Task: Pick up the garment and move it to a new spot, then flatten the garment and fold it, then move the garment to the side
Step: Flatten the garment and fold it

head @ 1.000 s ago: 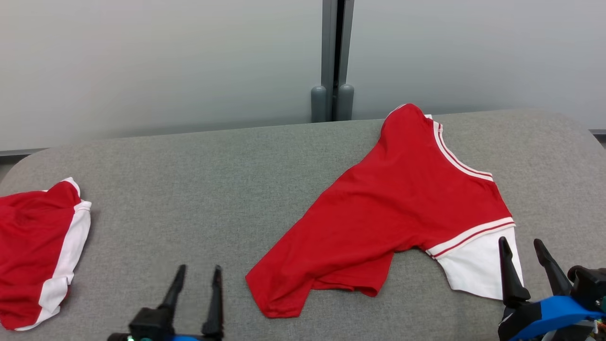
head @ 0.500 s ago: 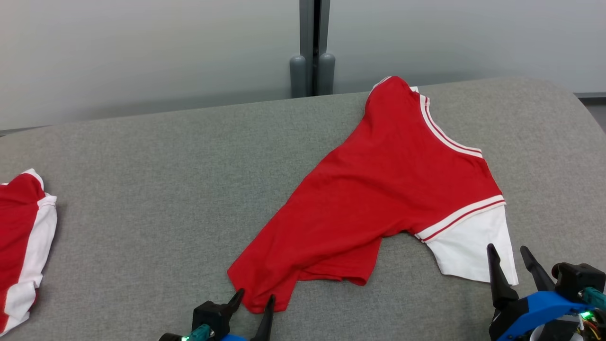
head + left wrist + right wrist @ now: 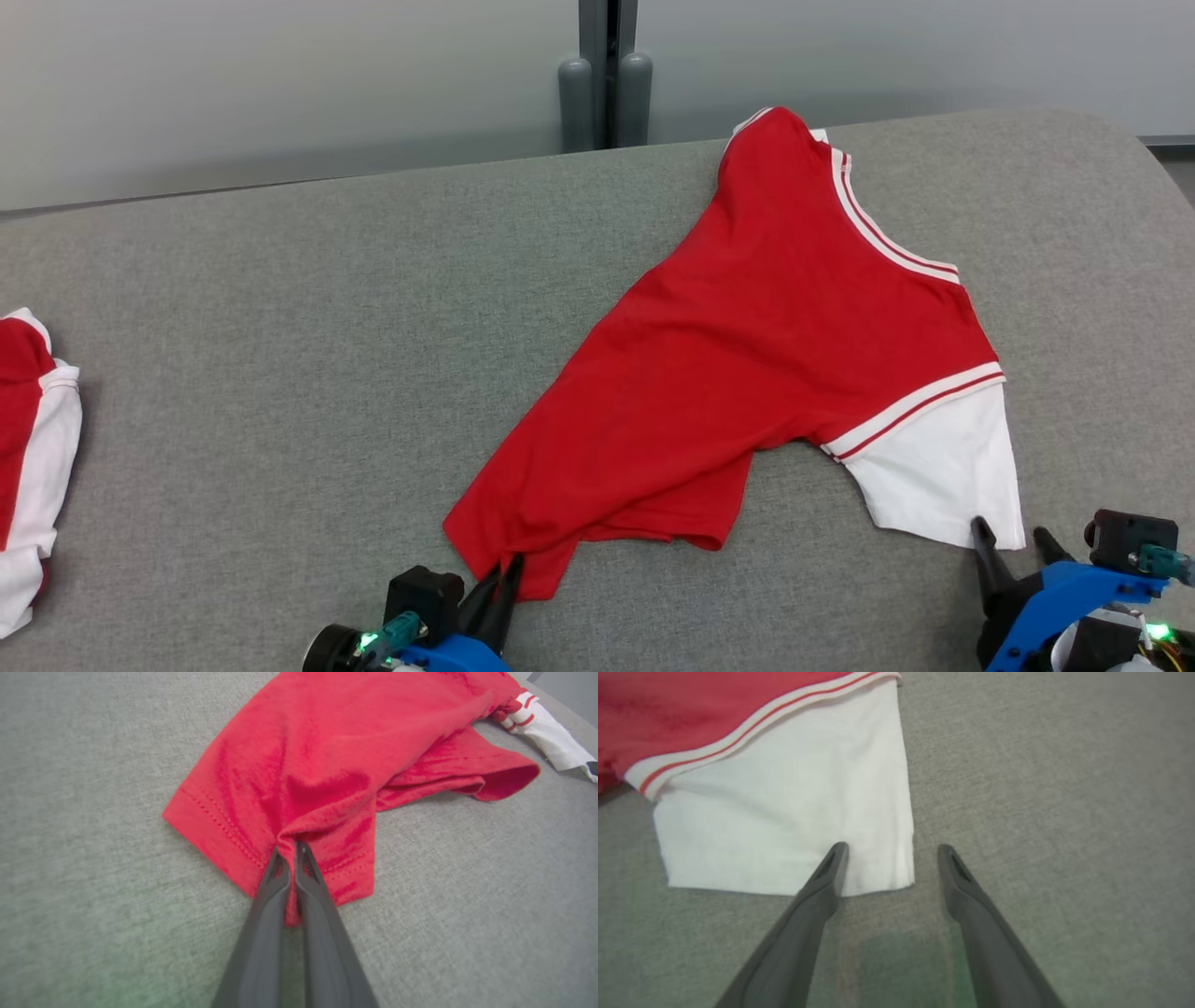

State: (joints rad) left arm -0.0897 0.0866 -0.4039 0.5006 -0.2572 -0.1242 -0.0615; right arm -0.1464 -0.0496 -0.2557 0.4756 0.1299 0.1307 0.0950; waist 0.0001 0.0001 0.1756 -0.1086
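Left tool (image 3: 507,566) has closed in, pinching the garment (image 3: 775,317); right tool (image 3: 1008,529) stays spread.

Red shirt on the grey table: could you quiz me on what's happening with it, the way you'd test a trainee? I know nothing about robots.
1. True or false: the left end effector is shut on the hem of the red garment.
2. At the corner of the white sleeve, the right end effector is: A) shut on the sleeve; B) open, not yet gripping; C) lifting the sleeve off the table.
3. What colours is the second garment at the left edge of the grey table?

Key: 1 true; 2 B; 3 red and white.
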